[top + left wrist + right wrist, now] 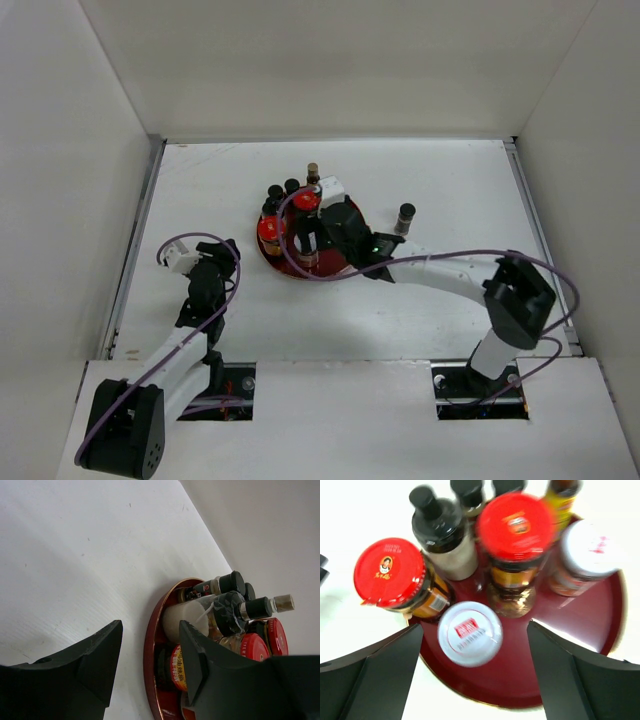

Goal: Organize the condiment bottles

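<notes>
Several condiment bottles stand crowded on a round red tray (335,268). My right gripper (475,630) hangs open just above a white-lidded jar (470,633) at the tray's near edge, fingers wide on either side and not touching it. Around that jar are two amber red-lidded jars (389,572) (517,525), a black-capped bottle (437,522), another white-lidded jar (587,547) and a slim yellow-labelled bottle (562,500). One dark-capped bottle (405,217) stands alone on the table right of the tray. My left gripper (225,255) is open and empty, left of the tray.
In the left wrist view the tray rim (150,655) lies just beyond my left gripper (150,630), with bare white table to its left. White walls enclose the table on three sides. The right arm reaches across the table's right half to the tray.
</notes>
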You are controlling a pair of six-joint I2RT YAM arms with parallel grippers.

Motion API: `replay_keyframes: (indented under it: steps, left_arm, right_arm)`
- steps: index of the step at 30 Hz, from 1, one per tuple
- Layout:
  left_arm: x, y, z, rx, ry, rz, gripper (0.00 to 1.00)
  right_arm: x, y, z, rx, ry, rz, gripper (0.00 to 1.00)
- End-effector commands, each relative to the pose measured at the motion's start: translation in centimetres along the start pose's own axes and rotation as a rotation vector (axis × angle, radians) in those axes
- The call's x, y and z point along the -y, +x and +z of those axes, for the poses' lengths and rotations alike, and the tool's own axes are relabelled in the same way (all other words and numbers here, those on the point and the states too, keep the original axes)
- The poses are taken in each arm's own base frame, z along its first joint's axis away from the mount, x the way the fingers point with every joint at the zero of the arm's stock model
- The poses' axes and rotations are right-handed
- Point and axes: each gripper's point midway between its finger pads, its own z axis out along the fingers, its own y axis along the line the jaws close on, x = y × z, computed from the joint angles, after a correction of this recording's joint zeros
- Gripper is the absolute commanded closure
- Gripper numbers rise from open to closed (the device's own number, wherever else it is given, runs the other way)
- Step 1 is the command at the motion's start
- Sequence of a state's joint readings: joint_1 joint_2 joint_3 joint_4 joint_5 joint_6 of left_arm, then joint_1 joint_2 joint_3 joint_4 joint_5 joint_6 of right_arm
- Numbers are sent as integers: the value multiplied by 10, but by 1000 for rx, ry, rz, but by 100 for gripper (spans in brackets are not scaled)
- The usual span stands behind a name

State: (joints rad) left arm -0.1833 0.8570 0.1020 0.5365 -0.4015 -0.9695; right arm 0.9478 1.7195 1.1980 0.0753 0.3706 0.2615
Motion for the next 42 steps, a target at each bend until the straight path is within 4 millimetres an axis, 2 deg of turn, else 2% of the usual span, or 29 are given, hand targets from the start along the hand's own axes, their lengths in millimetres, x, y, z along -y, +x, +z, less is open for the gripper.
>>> replay_keyframes:
  steps: [1, 3, 4, 5, 6, 7, 9, 10, 12, 13, 15, 19, 24, 27, 30, 33, 35, 37, 40, 42]
  left_arm:
    - [14, -10, 2, 27, 42, -27, 53]
    - [13, -8, 2, 25, 36, -22, 53]
    - [12, -7, 2, 22, 34, -20, 53]
    - [13, -6, 3, 16, 33, -21, 53]
    - [14, -5, 3, 11, 37, -23, 53]
    - [15, -5, 3, 10, 42, -23, 53]
    - [16, -7, 2, 17, 46, -23, 53]
    - [15, -7, 2, 19, 44, -23, 53]
    - [15, -6, 2, 14, 44, -21, 53]
    - [16, -6, 2, 12, 47, -24, 53]
    - [17, -8, 1, 20, 53, -26, 53]
    - [14, -3, 3, 4, 40, -17, 52]
    - [16, -3, 4, 1, 42, -15, 52]
    - [16, -1, 4, -6, 45, -15, 52]
    - [17, -2, 3, 0, 51, -18, 52]
    - [15, 0, 5, -6, 42, -13, 52]
    - [17, 0, 5, -10, 46, -13, 52]
    - [17, -1, 4, -4, 48, -16, 51]
    - [15, 0, 6, -5, 38, -12, 49]
    - [15, 2, 6, -14, 40, -10, 47]
  right_arm:
    - [48, -62, -33, 175, 83, 98, 12]
    - [93, -65, -45, 199, 183, 147, 29]
    - [117, -65, -51, 210, 240, 171, 43]
    - [136, -64, -54, 216, 287, 185, 53]
    - [163, -60, -58, 217, 358, 201, 64]
    - [187, -55, -60, 213, 423, 219, 68]
    - [224, -42, -62, 180, 532, 225, 65]
    - [238, -35, -62, 158, 578, 222, 60]
    - [258, -25, -60, 119, 637, 211, 36]
    - [263, -22, -58, 106, 648, 208, 27]
    - [268, -17, -51, 87, 644, 219, 21]
    - [268, -8, -37, 57, 604, 243, 21]
    - [271, 10, -22, 1, 598, 264, 29]
    - [272, 13, -19, -2, 595, 272, 38]
    - [271, 15, -17, -12, 592, 282, 40]
    - [270, 17, -17, -26, 592, 278, 52]
    - [272, 11, -23, 3, 605, 283, 59]
    - [273, -2, -33, 47, 622, 282, 61]
    - [257, -25, -48, 107, 598, 260, 63]
    - [237, -39, -51, 141, 545, 251, 63]
